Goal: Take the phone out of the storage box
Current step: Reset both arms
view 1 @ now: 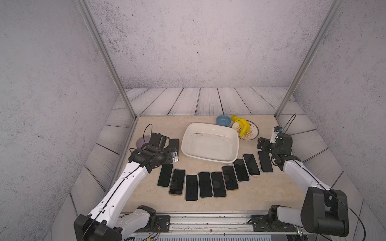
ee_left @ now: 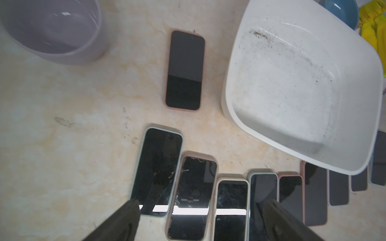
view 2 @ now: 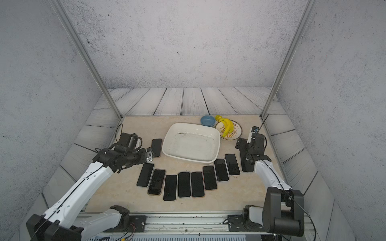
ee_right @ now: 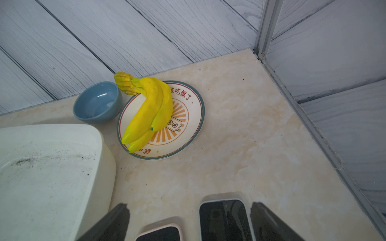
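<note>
Storage box [view 1: 210,144]: white tub at mid-tabletop, its floor showing only dark scuffs in both top views.
Phones: all lie screen-up on the tabletop [view 1: 261,194], outside the box.
Arc of phones [view 1: 205,184]: side by side, curving round the near side of the box from left to right.
Lone phone [view 2: 156,147]: pink-edged, just left of the box and apart from the arc.
Left pincer [ee_left: 201,203]: fingers spread wide with nothing between them, hovering over the left end of the arc.
Right pincer [ee_right: 190,206]: also spread wide and gripping nothing, over the right end of the arc. The far ends of two phones show between its fingers.
Lilac bowl [ee_left: 52,31]: on the left, beyond the lone phone and behind the left arm.
Blue bowl [ee_right: 97,102]: by the far right corner of the box.
Plate [ee_right: 196,116]: just right of the blue bowl, with yellow bananas [ee_right: 150,112] lying on it.
</note>
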Action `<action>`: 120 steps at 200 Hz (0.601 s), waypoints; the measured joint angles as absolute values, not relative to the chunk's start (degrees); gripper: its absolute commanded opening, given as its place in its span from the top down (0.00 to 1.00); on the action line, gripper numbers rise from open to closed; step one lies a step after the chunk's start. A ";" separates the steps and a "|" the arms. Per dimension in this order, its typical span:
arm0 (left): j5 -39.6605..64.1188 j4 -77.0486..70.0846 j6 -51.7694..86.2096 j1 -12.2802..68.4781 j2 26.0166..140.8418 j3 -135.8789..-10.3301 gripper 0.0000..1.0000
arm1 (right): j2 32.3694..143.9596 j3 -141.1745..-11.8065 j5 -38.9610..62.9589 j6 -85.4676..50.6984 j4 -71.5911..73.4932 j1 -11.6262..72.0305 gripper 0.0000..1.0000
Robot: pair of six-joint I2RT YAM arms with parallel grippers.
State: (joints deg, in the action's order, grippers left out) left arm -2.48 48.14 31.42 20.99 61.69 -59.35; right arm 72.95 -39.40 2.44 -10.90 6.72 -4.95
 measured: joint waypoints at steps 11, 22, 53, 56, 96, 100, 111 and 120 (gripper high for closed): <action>-6.15 45.95 30.39 21.02 59.66 -56.97 0.01 | 72.86 -36.82 2.44 -9.93 9.50 -4.95 0.05; -9.96 42.39 28.91 20.99 56.73 -53.01 0.00 | 72.97 -34.22 2.44 -9.17 12.14 -4.95 0.05; -20.27 25.76 21.10 20.99 44.77 -36.64 0.01 | 76.38 -30.33 2.44 -7.90 19.27 -4.95 0.05; -20.99 23.55 19.99 20.97 43.57 -34.96 0.01 | 76.75 -30.11 2.44 -7.88 19.90 -4.95 0.05; -23.92 5.96 9.17 13.76 38.13 -23.22 0.02 | 81.54 -28.10 2.87 -7.46 28.03 -4.95 0.05; -23.83 4.89 8.82 12.84 38.54 -23.05 0.01 | 81.87 -28.03 2.92 -7.44 28.60 -4.95 0.05; -23.35 1.56 7.81 10.41 40.21 -22.37 0.02 | 82.89 -28.01 3.14 -7.20 30.22 -4.95 0.05; -22.70 -1.08 7.49 8.75 42.24 -21.98 0.02 | 83.50 -28.01 3.55 -6.92 31.16 -4.95 0.05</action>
